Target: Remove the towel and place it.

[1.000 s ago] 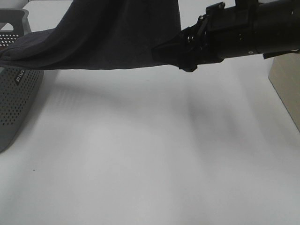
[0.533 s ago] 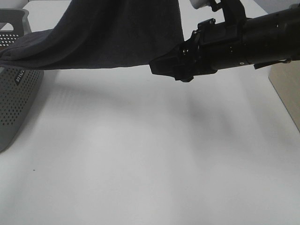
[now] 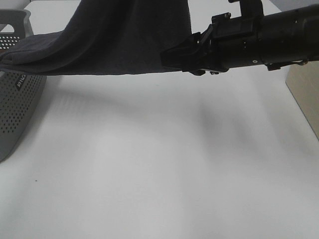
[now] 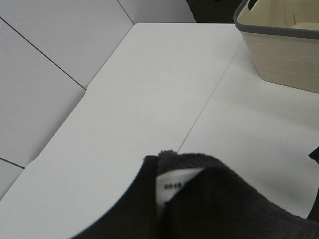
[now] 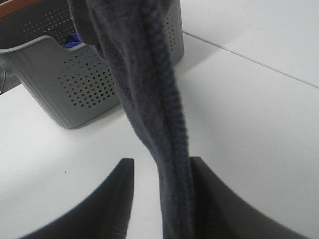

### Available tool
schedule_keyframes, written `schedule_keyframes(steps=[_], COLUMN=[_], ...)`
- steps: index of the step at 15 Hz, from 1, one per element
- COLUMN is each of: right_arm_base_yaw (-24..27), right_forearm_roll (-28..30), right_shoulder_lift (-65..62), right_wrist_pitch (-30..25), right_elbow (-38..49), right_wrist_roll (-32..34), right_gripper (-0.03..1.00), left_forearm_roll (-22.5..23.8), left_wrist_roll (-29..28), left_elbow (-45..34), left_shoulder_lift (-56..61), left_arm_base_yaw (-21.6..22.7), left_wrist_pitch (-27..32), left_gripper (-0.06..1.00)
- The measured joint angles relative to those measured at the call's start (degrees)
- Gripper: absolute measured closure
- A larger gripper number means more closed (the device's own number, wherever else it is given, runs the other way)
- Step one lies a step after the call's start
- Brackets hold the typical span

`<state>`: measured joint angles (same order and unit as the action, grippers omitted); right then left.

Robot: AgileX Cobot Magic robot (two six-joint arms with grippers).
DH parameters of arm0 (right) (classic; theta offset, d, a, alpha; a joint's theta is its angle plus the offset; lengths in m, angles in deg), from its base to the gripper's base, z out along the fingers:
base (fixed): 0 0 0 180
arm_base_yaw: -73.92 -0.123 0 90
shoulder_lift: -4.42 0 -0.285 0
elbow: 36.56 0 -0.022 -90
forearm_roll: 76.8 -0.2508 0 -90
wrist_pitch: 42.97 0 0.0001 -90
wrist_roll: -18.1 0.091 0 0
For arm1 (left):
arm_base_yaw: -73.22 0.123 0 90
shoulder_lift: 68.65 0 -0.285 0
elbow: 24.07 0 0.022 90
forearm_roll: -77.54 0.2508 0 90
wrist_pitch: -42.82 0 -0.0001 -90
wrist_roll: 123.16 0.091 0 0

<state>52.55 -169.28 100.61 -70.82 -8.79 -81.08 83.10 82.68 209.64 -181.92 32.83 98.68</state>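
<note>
The dark towel [image 3: 114, 40] hangs stretched above the table. One end hangs in front of the grey perforated basket [image 3: 20, 99] at the left, and the cloth rises out of the top of the exterior view. My right gripper [image 3: 172, 57] is closing on the towel's lower right edge. In the right wrist view the towel [image 5: 149, 99] runs between the fingers of the right gripper [image 5: 162, 160] toward the basket [image 5: 75, 84]. My left gripper is out of the exterior view. Its wrist view shows a towel corner [image 4: 224, 199] with a white label [image 4: 172, 186] pressed against a dark finger [image 4: 129, 209].
A beige bin [image 3: 304, 94] stands at the table's right edge and also shows in the left wrist view [image 4: 284, 55]. Something blue [image 5: 75, 41] lies inside the grey basket. The white table [image 3: 149, 164] spreads below the towel.
My right arm dipped slightly, then rose again and rolled its wrist, closing on the towel's edge. The towel stays hanging from my left gripper.
</note>
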Motion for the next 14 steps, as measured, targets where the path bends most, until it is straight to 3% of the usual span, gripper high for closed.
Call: schedule_keyframes(steps=[3,6,8,10,12,14], right_arm_base_yaw=[0.0,0.0,0.0,0.0,0.0,0.0], right_forearm_roll=[-0.34,-0.06,3.09,12.83,34.61,52.48], right_shoulder_lift=[0.0,0.0,-0.17,-0.8,-1.26,-1.26], right_wrist_pitch=[0.0,0.0,-0.06,-0.06,-3.38,-9.85], right_elbow=[0.0,0.0,-0.11,-2.29,-9.05,-15.93], right_wrist_roll=[0.0,0.0,3.67,14.15,36.9,57.75], right_gripper=[0.67,0.96,0.96,0.96,0.96,0.96], left_forearm_roll=[-0.06,-0.06,-0.11,-0.11,-0.17,0.11], left_wrist_roll=[0.11,0.23,0.23,2.35,7.28,11.97], left_elbow=[0.0,0.0,0.0,0.0,0.0,0.0], left_shoulder_lift=[0.0,0.0,0.0,0.0,0.0,0.0], left_arm_base_yaw=[0.0,0.0,0.0,0.0,0.0,0.0], left_wrist_pitch=[0.17,0.4,1.03,1.55,1.6,1.72], left_gripper=[0.94,0.94,0.94,0.94,0.94,0.94])
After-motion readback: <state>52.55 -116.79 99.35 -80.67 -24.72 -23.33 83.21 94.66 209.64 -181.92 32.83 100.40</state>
